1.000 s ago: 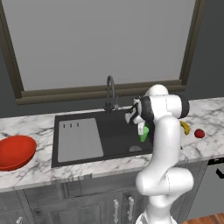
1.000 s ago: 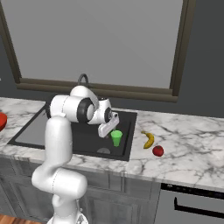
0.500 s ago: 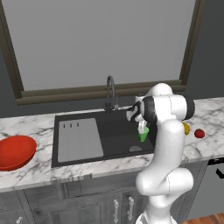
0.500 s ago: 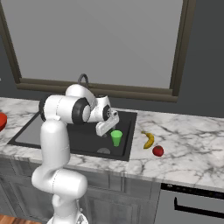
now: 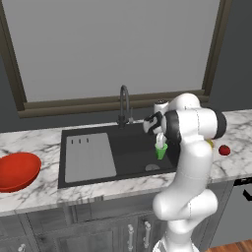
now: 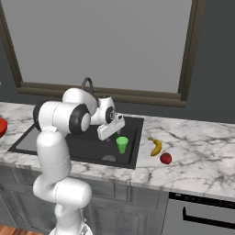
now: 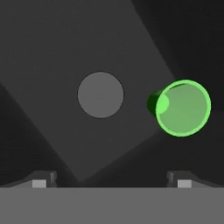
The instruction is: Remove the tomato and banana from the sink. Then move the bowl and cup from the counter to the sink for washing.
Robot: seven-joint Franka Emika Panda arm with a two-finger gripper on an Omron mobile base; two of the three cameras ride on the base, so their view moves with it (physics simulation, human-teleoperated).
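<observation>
Standing upright in the sink (image 5: 123,147) beside the drain, the cup (image 7: 183,107) is delivered — fingers (image 7: 43,178) spread, empty; bowl (image 5: 17,170) waits on the counter (image 5: 34,194).

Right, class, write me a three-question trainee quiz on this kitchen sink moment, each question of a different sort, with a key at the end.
1. True or false: the cup stands upright inside the sink.
2. Which item is on the counter farthest from the banana? A) the tomato B) the bowl C) neither
3. Fill in: the gripper hangs above the sink with its jaws ____ and nothing between them.

Key: 1 true; 2 B; 3 open.
</observation>
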